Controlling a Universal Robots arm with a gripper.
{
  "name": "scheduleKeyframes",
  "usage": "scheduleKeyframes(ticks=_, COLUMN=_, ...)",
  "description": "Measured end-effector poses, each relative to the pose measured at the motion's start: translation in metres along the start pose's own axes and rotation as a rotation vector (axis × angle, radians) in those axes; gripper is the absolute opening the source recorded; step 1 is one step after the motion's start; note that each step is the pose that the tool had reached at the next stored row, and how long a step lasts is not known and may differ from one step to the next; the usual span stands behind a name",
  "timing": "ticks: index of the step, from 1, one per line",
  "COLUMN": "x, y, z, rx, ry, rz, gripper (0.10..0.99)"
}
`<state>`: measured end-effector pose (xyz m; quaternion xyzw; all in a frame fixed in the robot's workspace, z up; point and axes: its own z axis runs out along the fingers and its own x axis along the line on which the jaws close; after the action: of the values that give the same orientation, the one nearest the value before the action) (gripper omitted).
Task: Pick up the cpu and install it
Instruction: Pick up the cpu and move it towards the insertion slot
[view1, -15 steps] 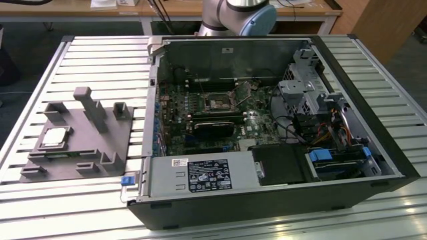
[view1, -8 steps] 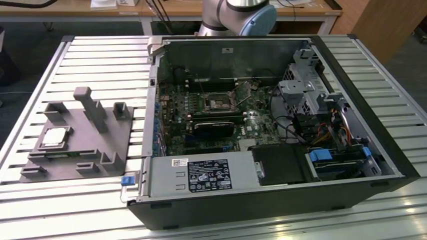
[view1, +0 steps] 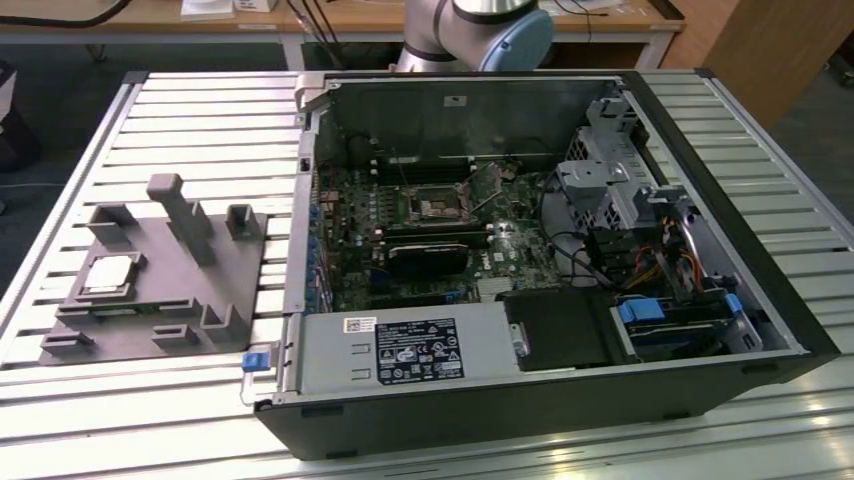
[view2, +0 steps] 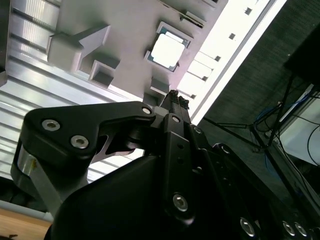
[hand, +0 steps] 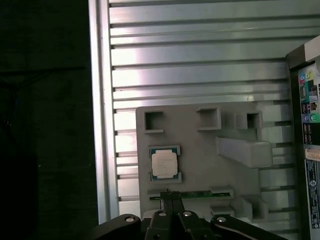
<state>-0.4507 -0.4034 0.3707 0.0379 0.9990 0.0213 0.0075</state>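
The cpu (view1: 110, 274), a small silver square, lies flat in a recess of the grey fixture plate (view1: 174, 300) at the exterior view's left. It is visible in both wrist views as cpu (hand: 164, 163) and cpu (view2: 167, 48). My gripper (hand: 168, 196) hangs well above the fixture, a little off to one side of the chip, with its black fingers drawn together and nothing between them. The second wrist view has the gripper (view2: 175, 96) tips pointing toward the fixture. The motherboard socket (view1: 438, 208) sits inside the open computer case.
The open black computer case (view1: 747, 330) fills the exterior view's middle and right, with a power supply (view1: 400, 350) and a drive cage (view1: 601, 180). Grey blocks (hand: 245, 150) stand up from the fixture, and a green strip (hand: 192, 194) lies in it. A slatted metal table (hand: 200, 50) carries everything.
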Motion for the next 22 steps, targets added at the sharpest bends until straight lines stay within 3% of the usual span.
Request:
scheduleKeyframes(ticks=5, x=0.0, y=-0.0016, z=0.0091, rx=0.0, ry=0.0058, rz=-0.006, gripper=0.114)
scheduleKeyframes(ticks=7, x=0.0, y=-0.002, z=0.0127, rx=0.0, ry=0.0075, rz=-0.009, gripper=0.165)
scheduleKeyframes(ticks=9, x=0.0001, y=-0.0026, z=0.0164, rx=0.001, ry=0.0081, rz=-0.011, gripper=0.29)
scheduleKeyframes(ticks=10, x=0.0001, y=-0.0029, z=0.0182, rx=0.0, ry=0.0081, rz=-0.012, gripper=0.29)
scheduleKeyframes(ticks=15, x=0.0001, y=-0.0039, z=0.0264, rx=0.0, ry=0.008, rz=-0.012, gripper=0.525)
scheduleKeyframes(ticks=16, x=0.0002, y=-0.004, z=0.0275, rx=0.0, ry=0.0081, rz=-0.012, gripper=0.525)
scheduleKeyframes(ticks=18, x=0.0001, y=-0.0043, z=0.0302, rx=0.0, ry=0.008, rz=-0.012, gripper=0.639)
scheduleKeyframes(ticks=21, x=0.0002, y=-0.0048, z=0.0335, rx=0.0, ry=0.0081, rz=-0.017, gripper=0.698)
scheduleKeyframes(ticks=22, x=0.0003, y=-0.0051, z=0.0344, rx=0.0, ry=0.0084, rz=-0.024, gripper=0.761)
